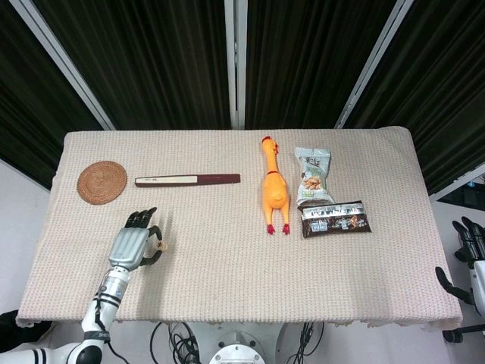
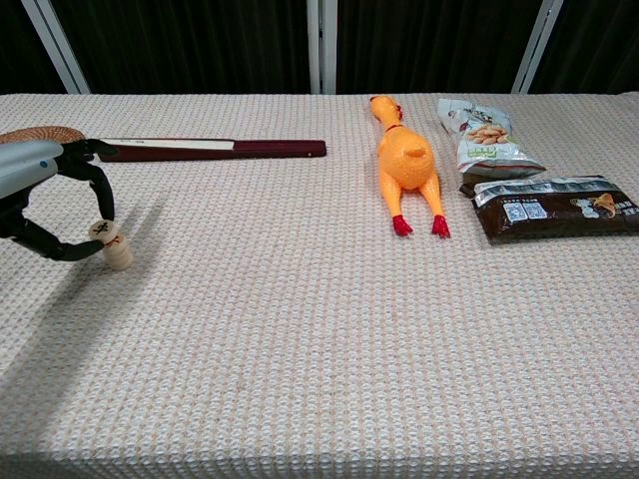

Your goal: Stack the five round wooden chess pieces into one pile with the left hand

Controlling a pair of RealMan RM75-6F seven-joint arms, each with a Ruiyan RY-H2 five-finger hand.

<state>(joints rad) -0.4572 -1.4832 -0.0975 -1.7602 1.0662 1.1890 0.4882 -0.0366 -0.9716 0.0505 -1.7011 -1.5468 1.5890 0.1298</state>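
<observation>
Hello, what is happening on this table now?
The left hand holds a round wooden piece between thumb and finger, right over a small pile of such pieces near the table's left edge. The right hand hangs off the table's right side, holding nothing. A rubber chicken lies untouched.

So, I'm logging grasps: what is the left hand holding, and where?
The left hand pinches one chess piece by its rim, just over the pile.
</observation>
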